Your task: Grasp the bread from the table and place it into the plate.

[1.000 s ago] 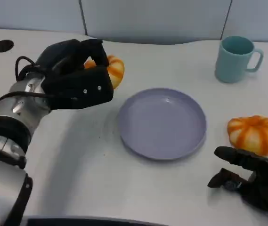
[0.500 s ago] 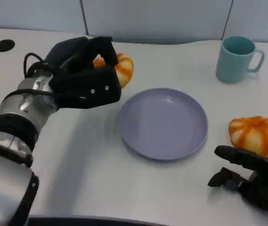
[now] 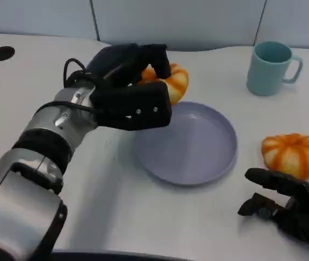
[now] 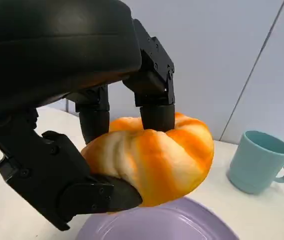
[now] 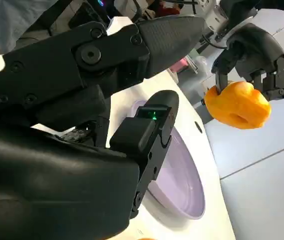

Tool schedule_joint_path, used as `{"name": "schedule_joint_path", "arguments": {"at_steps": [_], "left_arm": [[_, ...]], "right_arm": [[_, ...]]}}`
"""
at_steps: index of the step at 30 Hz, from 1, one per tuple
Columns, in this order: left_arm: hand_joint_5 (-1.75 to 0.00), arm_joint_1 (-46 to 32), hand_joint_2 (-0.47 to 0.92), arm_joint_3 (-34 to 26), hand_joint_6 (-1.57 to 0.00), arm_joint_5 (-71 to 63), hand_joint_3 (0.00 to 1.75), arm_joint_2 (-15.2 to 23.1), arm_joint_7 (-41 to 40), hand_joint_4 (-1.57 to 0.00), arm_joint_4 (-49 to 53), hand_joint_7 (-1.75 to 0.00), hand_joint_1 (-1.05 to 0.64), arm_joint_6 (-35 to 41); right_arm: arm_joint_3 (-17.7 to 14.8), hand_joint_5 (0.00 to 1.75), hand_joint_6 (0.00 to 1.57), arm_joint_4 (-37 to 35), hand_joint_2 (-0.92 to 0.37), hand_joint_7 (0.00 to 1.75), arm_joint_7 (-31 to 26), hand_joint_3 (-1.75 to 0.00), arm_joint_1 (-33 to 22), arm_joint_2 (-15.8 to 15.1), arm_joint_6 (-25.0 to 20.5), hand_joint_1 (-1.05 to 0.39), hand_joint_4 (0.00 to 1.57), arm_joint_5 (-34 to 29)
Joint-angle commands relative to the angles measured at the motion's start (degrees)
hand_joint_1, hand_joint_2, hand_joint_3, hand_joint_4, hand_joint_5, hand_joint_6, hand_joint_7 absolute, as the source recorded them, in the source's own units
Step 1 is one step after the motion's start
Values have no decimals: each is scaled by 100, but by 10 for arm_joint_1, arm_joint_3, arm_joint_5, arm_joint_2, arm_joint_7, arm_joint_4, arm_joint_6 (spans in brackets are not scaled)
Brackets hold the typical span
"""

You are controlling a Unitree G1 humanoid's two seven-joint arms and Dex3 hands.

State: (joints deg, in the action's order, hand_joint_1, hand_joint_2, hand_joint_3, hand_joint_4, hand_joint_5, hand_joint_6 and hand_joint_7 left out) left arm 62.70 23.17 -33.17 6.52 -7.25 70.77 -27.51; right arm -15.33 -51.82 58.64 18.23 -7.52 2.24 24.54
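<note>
Bread (image 3: 171,81) carried rightward, left robot hand (image 3: 130,87)

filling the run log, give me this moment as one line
phase: carry | left hand: holds bread above plate rim | right hand: open, above table | second bread, mug: untouched

Orange-and-cream striped bread (image 3: 171,82), lavender plate (image 3: 197,147), teal mug (image 3: 269,68)

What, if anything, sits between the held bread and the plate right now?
Nothing visible. The left hand holds the bread above the far rim of the bare plate; the mug and second bread lie off to the side.
</note>
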Motion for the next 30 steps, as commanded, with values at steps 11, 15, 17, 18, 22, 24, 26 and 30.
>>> {"name": "schedule_joint_path", "arguments": {"at_steps": [11, 15, 17, 18, 22, 24, 26, 30], "left_arm": [[-175, 18, 55, 28, -74, -14, 126, -37, -11, -90, 7, -175, -21, -5], [-175, 17, 57, 47, -74, -28, 122, -56, -12, -91, 15, -175, -22, 7], [-175, 17, 57, 52, -74, -33, 120, -61, -10, -91, 19, -175, -22, 10], [-175, 17, 57, 52, -74, -33, 120, -62, -10, -91, 20, -175, -22, 10], [-175, 17, 56, 59, -73, -39, 119, -67, -8, -91, 24, -175, -22, 16], [-175, 18, 56, 68, -71, -45, 117, -72, -5, -88, 27, -175, -22, 22], [-175, 18, 56, 70, -71, -47, 115, -73, -5, -87, 28, -175, -22, 24], [-175, 19, 58, 81, -68, -56, 112, -81, 9, -87, 35, -175, -21, 46]], "right_arm": [[3, 113, 92, 4, -92, 1, -15, -11, -12, -2, -11, -40, 53, -6], [4, 113, 91, 8, -92, 1, -17, -11, -14, 0, -9, -39, 53, -6], [6, 113, 92, 14, -92, 1, -24, -11, -17, 1, -9, -39, 53, -8], [7, 113, 92, 17, -92, 1, -26, -11, -18, 1, -10, -40, 53, -9], [8, 112, 92, 20, -92, 1, -27, -10, -19, 2, -12, -40, 54, -6], [8, 112, 92, 21, -92, 1, -25, -10, -20, 3, -13, -39, 54, -4], [8, 112, 92, 22, -92, 1, -25, -10, -20, 3, -14, -39, 54, -3], [7, 113, 91, 18, -92, 1, -18, -12, -20, 4, -8, -38, 54, -2]]}}
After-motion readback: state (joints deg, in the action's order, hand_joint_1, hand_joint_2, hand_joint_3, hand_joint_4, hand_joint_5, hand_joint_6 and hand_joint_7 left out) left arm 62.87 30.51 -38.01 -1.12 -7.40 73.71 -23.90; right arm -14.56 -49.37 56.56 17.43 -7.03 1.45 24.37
